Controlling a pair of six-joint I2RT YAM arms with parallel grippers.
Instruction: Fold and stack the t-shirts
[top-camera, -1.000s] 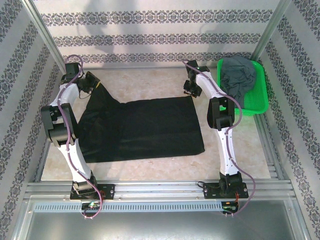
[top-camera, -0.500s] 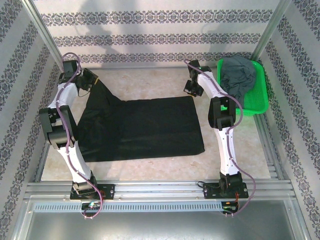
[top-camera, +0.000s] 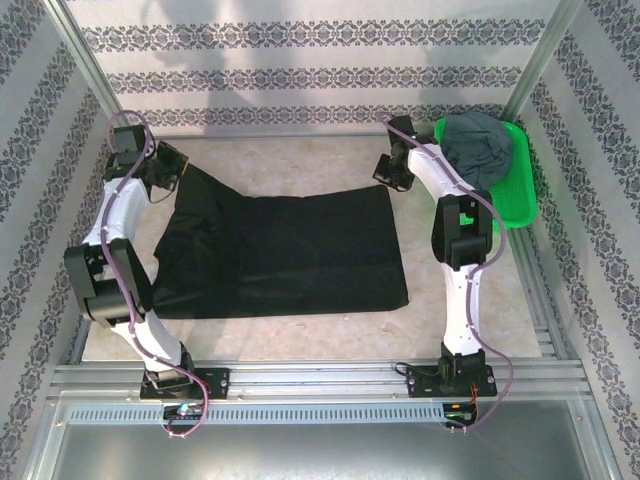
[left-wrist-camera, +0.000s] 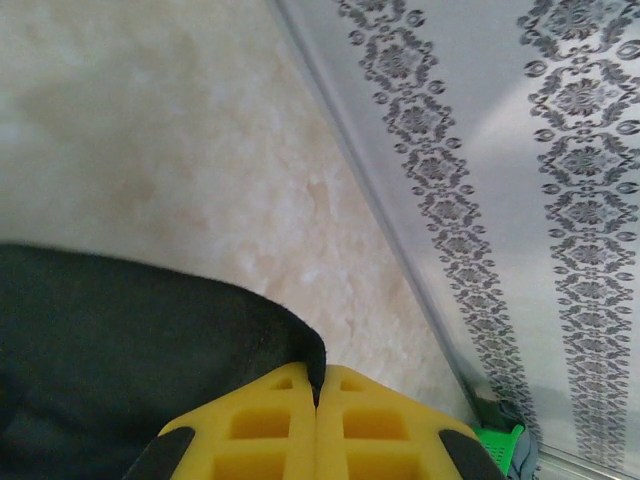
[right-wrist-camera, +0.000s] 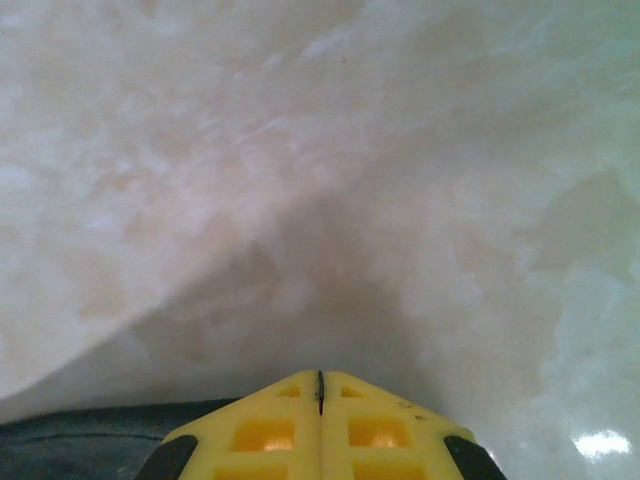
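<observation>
- The black t-shirt (top-camera: 290, 250) lies across the middle of the counter (top-camera: 300, 165). Its right part is flat and roughly rectangular, and its far-left corner is drawn up toward the far-left of the counter.
- The left gripper (top-camera: 172, 168) is at that raised corner. In the left wrist view (left-wrist-camera: 316, 395) its yellow jaws are pressed together on an edge of the black cloth (left-wrist-camera: 120, 350), which runs into the seam between them.
- The right gripper (top-camera: 392, 172) is at the shirt's far-right corner. In the right wrist view (right-wrist-camera: 320, 385) its jaws are pressed together, with a thin sliver of dark cloth visible between the tips, over the pale counter.
- A strip of dark cloth (right-wrist-camera: 80, 445) shows at the lower left of the right wrist view. It reaches the jaws.
- The grey t-shirt (top-camera: 478, 150) sits crumpled in the green basket (top-camera: 515, 205) at the far-right corner of the counter, well apart from the black one.
- A patterned wall (top-camera: 300, 70) stands behind the counter.
</observation>
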